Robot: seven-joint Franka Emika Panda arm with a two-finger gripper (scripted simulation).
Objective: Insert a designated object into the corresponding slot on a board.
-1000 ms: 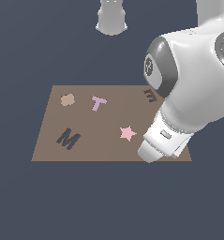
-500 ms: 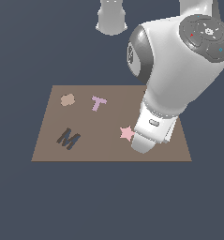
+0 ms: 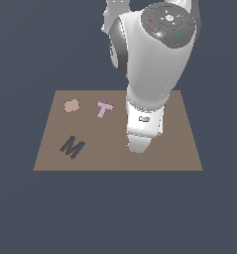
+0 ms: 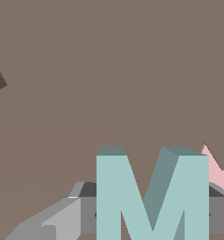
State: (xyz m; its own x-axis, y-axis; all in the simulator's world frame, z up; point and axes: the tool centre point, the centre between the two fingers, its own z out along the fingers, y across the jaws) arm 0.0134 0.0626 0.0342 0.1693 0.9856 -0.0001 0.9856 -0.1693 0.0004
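**Midway: the M block is carried, its slot lies well off to one side**

Clearly the transport step is in hand. In the wrist view the teal M block (image 4: 152, 194) sits close under the camera, upright between grey finger parts that flank it on both sides, so the tool (image 4: 152, 218) appears to be closed on the block and carrying it. In the exterior view the block itself is hidden behind the arm's last link; the tool (image 3: 140, 147) hangs over the board (image 3: 182, 136) at about the middle of its near half, with a sliver of the pink star (image 3: 128, 144) showing at its edge. The wrist view agrees: the pink star (image 4: 216, 171) peeks out just beside the block.

The M-shaped slot (image 3: 72, 147) is dark and unfilled, near the front corner on the exterior view's left, well apart from the tool. By my judgement the next move calls for a sideways carry toward that corner, then turning the block until its legs match the recess, which lies slightly tilted on the board, before lowering it.

As for holders, the board carries a lilac T (image 3: 104, 109) and a tan rounded shape (image 3: 71, 105) along its far side. Whether those sit in recesses or on the surface I cannot tell.
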